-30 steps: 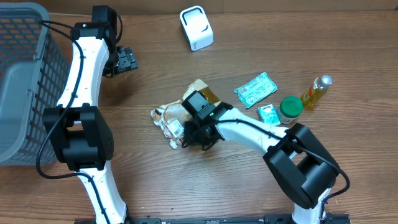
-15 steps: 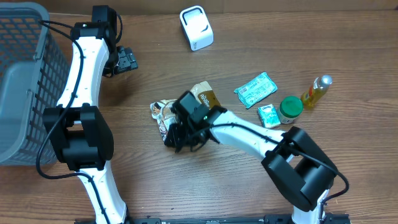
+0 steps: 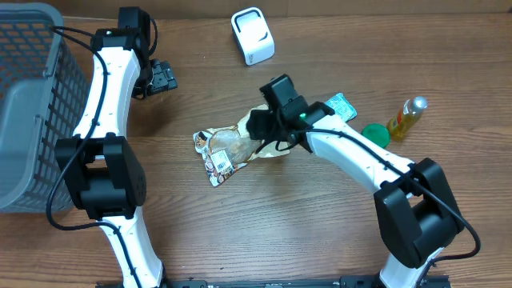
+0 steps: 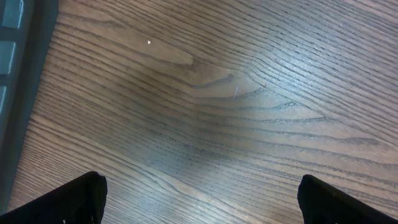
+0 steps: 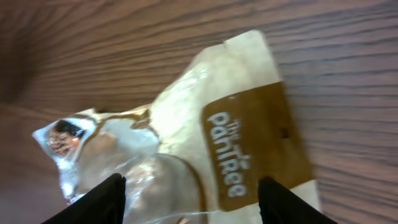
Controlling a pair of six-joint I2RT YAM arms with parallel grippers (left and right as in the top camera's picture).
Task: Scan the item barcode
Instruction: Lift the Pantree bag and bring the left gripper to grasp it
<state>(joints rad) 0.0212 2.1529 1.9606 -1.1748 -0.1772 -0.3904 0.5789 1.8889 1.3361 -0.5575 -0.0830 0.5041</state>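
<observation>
The right gripper [image 5: 193, 202] has let go and pulled back, jaws spread, leaving the snack bag [image 3: 226, 150] flat on the desk [image 3: 264, 232], seemingly repositioned for scanning. The left gripper [image 3: 164, 78] idles wide open.

The tabletop [image 4: 249, 93] is showing matt, grained wood; the snack bag [image 5: 205, 106] is gleaming, glossy crinkled plastic; the basket [image 3: 32, 104] is looking matt plastic.

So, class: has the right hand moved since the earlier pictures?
Yes. The right hand has shifted up-frame toward the white scanner, now over the brown end of the snack bag.
</observation>
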